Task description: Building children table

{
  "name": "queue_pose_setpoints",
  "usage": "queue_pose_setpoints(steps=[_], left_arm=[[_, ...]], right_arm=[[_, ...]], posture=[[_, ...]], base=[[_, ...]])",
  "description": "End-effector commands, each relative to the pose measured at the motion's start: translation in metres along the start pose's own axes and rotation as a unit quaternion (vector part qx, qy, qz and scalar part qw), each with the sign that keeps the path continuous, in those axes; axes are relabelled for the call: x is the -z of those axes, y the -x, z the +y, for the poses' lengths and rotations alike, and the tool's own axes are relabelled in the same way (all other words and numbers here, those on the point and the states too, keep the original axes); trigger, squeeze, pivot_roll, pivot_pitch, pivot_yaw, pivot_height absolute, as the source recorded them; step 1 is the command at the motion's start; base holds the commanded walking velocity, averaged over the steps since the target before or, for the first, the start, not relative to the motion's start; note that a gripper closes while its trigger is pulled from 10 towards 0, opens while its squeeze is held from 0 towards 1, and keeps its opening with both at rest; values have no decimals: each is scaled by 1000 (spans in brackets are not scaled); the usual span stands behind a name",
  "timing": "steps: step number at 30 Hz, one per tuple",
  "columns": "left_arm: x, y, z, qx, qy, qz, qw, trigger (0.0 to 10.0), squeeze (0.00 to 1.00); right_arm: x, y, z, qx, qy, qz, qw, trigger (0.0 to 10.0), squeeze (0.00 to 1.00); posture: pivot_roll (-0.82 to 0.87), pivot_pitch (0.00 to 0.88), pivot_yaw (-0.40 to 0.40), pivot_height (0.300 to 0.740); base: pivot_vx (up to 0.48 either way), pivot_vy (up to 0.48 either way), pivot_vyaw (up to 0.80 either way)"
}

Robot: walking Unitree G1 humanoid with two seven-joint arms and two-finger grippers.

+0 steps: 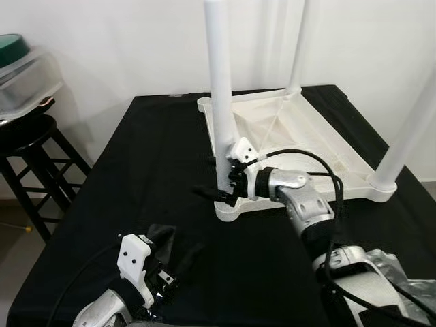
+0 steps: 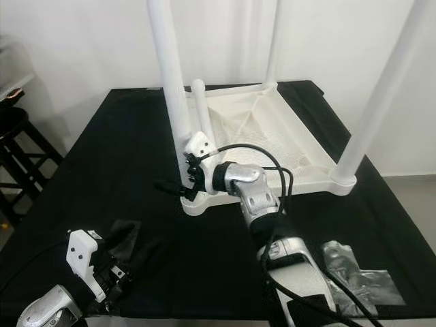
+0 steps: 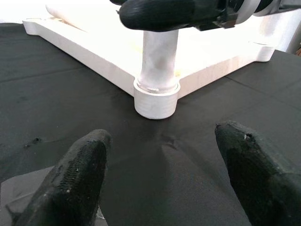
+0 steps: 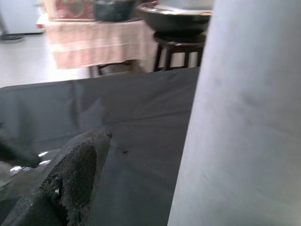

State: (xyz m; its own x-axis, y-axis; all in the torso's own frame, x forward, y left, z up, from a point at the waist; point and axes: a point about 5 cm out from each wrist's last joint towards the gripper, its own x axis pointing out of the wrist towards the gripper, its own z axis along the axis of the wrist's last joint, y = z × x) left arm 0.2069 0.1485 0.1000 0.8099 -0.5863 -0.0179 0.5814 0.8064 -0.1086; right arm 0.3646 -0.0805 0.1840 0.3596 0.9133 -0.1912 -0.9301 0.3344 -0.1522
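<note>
The upturned white table top [image 1: 320,146] lies on the black surface [image 1: 136,170]. Right gripper [image 1: 221,185] straddles the near leg [image 1: 221,102] low down, contact unclear. Left gripper [image 3: 164,160] gapes, empty. Stiff, light, slick plastic, I'd say: grasp low.

White wall [image 1: 122,41]; black stool [image 1: 30,146] at left; pale floor [image 1: 13,252].

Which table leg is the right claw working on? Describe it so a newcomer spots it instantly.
Start at the black table, where the white tabletop lies upside down with legs pointing up. The leg stands in its near corner on the robot's left. Unlike the other legs, it has the right claw at its base.
</note>
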Motion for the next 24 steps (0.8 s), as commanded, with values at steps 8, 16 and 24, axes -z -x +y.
queue_pose_setpoints(steps=[8, 16, 24], left_arm=[[4, 3, 0, -8, -1, 2, 1000, 10000, 0], [3, 5, -2, -7, 1, 2, 1000, 10000, 0], [1, 9, -3, -3, 4, 3, 1000, 10000, 0]], right_arm=[[10, -7, 3, -67, -45, 10, 997, 0, 0], [20, 1, 1, -35, -46, 8, 998, 0, 0], [75, -12, 69, 371, -143, 55, 916, 0, 0]], posture=[[-45, 11, 42, 740], [-52, 27, 50, 740], [-71, 62, 47, 740]], base=[[0, 0, 0], [0, 0, 0], [0, 0, 0]])
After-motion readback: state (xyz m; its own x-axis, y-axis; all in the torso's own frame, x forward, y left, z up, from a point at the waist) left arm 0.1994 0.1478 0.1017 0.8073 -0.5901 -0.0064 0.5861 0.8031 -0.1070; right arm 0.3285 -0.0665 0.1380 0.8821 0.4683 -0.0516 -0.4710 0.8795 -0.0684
